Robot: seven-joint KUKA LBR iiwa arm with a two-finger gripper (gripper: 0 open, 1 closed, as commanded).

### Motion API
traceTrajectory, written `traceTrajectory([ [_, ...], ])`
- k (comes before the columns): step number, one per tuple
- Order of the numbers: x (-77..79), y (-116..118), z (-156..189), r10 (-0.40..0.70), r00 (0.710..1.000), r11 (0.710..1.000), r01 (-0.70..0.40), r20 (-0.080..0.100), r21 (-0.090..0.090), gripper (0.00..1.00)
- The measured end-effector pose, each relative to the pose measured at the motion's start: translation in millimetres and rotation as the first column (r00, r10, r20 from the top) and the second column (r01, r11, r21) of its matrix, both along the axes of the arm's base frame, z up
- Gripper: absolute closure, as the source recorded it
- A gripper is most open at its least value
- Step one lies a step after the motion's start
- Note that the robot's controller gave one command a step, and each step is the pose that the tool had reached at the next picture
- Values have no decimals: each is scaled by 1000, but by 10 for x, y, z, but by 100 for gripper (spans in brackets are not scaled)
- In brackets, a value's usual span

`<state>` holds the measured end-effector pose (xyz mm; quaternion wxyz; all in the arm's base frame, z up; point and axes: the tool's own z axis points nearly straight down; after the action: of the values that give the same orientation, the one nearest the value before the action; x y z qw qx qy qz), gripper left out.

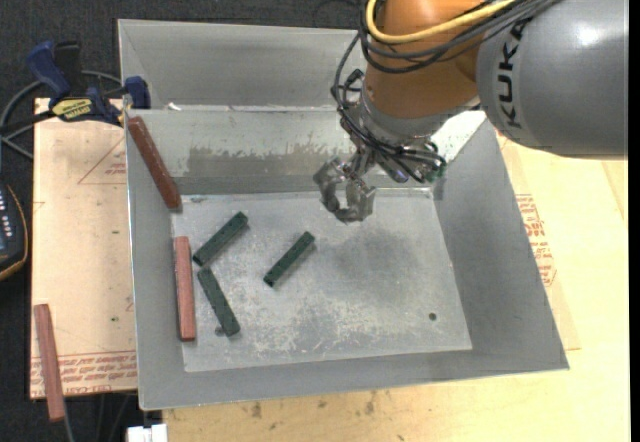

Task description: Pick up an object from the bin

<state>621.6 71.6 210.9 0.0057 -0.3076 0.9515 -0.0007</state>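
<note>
Camera view: hand (346,196) hangs low over bare floor of the bin (400,290) by the far wall, spread cannot be told, nearest thing a dark green bar (290,259) lying flat just near-left, probably the easiest pick since it sits clear of walls and of the other green bars (220,238) further left.

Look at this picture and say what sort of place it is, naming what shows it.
Probably a robotics lab or test cell: a KUKA arm hangs its tool over a grey metal bin holding loose green bars and reddish bars.
</note>
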Motion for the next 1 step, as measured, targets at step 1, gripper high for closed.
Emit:
traceTrajectory([
  [1,-9,1,-53,0,1000,1000,0,-7,0,0],
])
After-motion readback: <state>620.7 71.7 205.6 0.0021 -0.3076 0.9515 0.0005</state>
